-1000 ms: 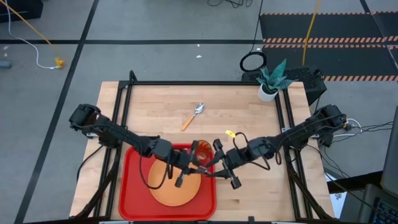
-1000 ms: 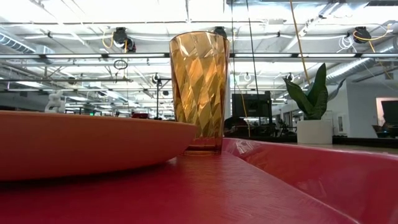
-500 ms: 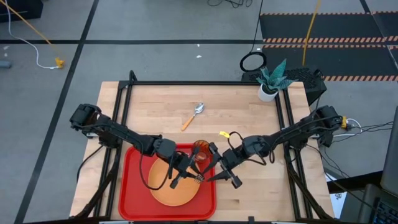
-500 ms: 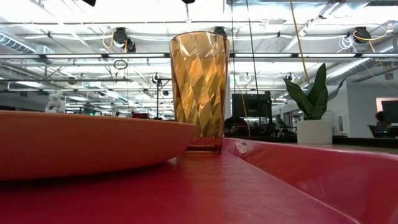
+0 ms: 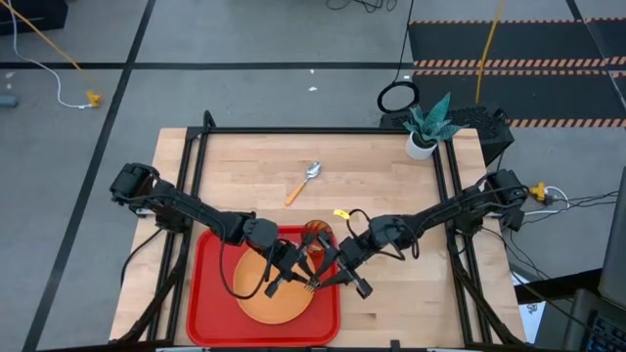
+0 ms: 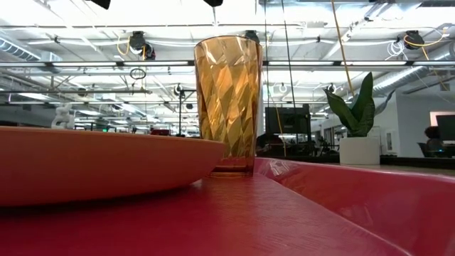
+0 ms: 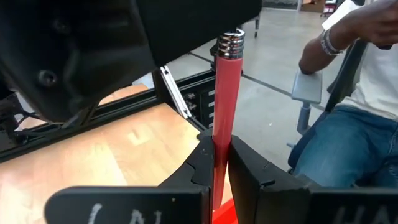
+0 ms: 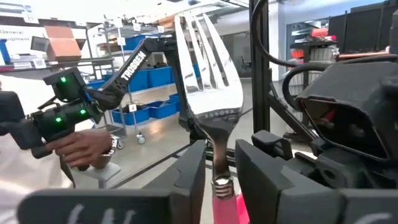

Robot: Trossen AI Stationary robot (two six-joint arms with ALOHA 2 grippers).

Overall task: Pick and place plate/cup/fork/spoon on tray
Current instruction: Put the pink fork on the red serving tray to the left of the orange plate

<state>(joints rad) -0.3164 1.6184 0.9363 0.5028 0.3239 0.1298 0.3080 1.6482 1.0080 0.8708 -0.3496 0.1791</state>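
Note:
The fork [image 5: 312,284], with silver tines and a pink-red handle, is held by my left gripper above the orange plate [image 5: 262,296]. The plate lies on the red tray [image 5: 209,293]. My left gripper [image 5: 295,276] reaches in from the left and is shut on the fork [image 7: 221,112]. My right gripper [image 5: 335,277] reaches in from the right and is still closing on it. The amber cup [image 5: 315,233] stands upright on the tray's far right corner and also shows in the low view [image 6: 227,99]. The spoon [image 5: 304,182] lies on the bare table farther back. My left gripper pinches the fork's pink-red handle [image 7: 221,140] between its two fingers, below the metal collar. The fingers lie across the handle, coming from the table's left. The fork is lifted clear of the plate. My right gripper has the fork's metal neck between its two fingers, not yet gripped. The fingers lie across the fork, coming from the table's right. The tines [image 8: 205,56] stand free beyond the fingers.
A small white pot with a green plant [image 5: 424,130] stands at the table's far right corner. A black frame [image 5: 191,176] runs round the table. Bare wood lies beyond the tray. A seated person [image 7: 348,130] shows past the table, and a hand [image 8: 87,149] shows in the right wrist view.
My right gripper has moved toward the table's left, closer to my left gripper, and now reaches over the tray's right edge. The fork's tines have come into sight between the two grippers, above the plate.

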